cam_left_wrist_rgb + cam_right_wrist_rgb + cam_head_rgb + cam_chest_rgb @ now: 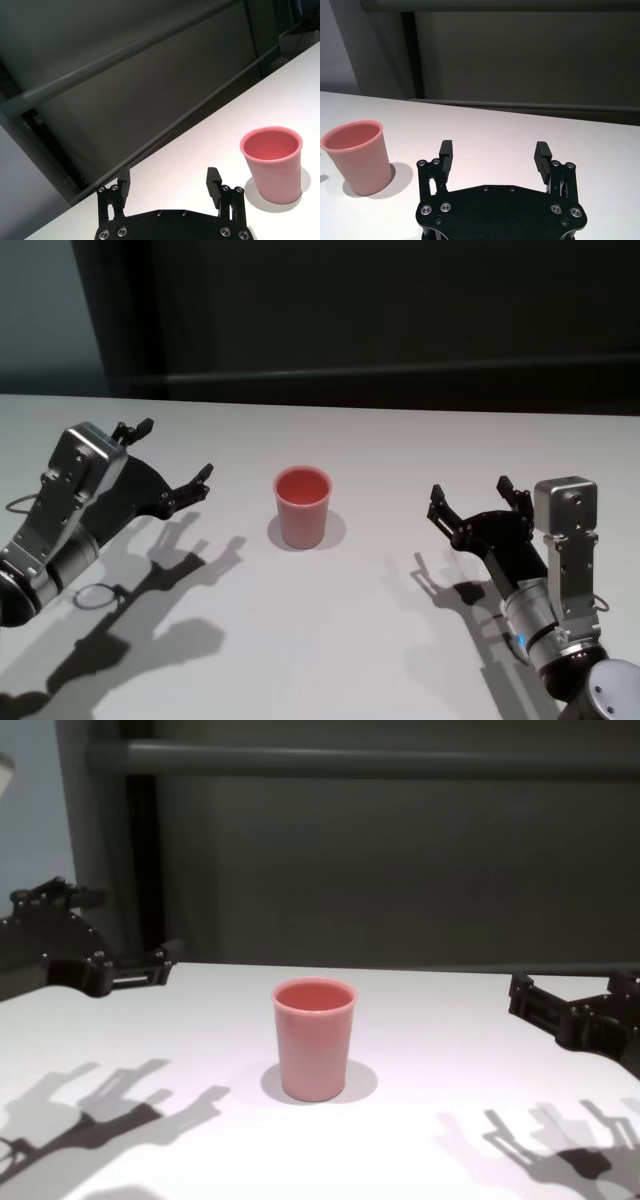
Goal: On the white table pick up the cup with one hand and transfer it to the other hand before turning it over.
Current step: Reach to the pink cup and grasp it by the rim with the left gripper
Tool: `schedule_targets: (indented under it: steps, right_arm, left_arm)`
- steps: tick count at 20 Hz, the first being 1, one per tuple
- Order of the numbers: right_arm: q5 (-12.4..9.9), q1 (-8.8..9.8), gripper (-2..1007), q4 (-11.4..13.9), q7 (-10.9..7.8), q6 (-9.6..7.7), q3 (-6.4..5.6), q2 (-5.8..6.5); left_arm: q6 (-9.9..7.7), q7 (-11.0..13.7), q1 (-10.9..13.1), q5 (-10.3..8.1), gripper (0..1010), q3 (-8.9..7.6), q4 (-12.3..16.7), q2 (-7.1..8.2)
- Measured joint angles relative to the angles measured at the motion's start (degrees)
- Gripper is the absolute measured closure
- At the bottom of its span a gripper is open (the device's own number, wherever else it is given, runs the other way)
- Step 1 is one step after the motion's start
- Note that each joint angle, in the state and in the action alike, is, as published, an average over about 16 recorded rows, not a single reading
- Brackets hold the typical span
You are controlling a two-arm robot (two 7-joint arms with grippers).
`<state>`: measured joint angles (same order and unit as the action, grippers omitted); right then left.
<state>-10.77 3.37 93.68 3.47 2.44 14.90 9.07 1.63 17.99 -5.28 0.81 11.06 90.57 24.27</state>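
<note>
Nearest, the matte white table (330, 640) carries hard arm shadows. Farther in, the pink cup (302, 506) stands upright, mouth up, at its middle, between the left gripper (172, 455) and the right gripper (470, 502), both spread wide, empty and well apart from it. Beyond the far edge runs a dark wall (400, 860) with a horizontal rail (380, 760).
</note>
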Motion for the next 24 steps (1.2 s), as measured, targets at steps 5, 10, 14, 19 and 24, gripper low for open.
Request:
schedule_targets:
  steps: [5,10,14,19,24]
  right_arm:
    - [0.0,0.00,3,0.0,0.00,0.00,0.00,0.00]
    - [0.0,0.00,3,0.0,0.00,0.00,0.00,0.00]
    - [0.0,0.00,3,0.0,0.00,0.00,0.00,0.00]
    - [0.0,0.00,3,0.0,0.00,0.00,0.00,0.00]
    - [0.0,0.00,3,0.0,0.00,0.00,0.00,0.00]
  left_arm:
    - [-0.58,3.4,-1.8,2.29,7,2.05,1.6,3.36]
    - [-0.63,5.0,-3.4,4.02,7,3.82,2.0,5.33]
    - [-0.56,5.9,-4.6,5.25,7,5.12,1.6,6.35]
    - [-0.45,7.2,-6.0,6.67,7,6.75,1.1,7.47]
    - [-0.71,9.6,-7.9,8.97,7,9.16,1.1,9.34]
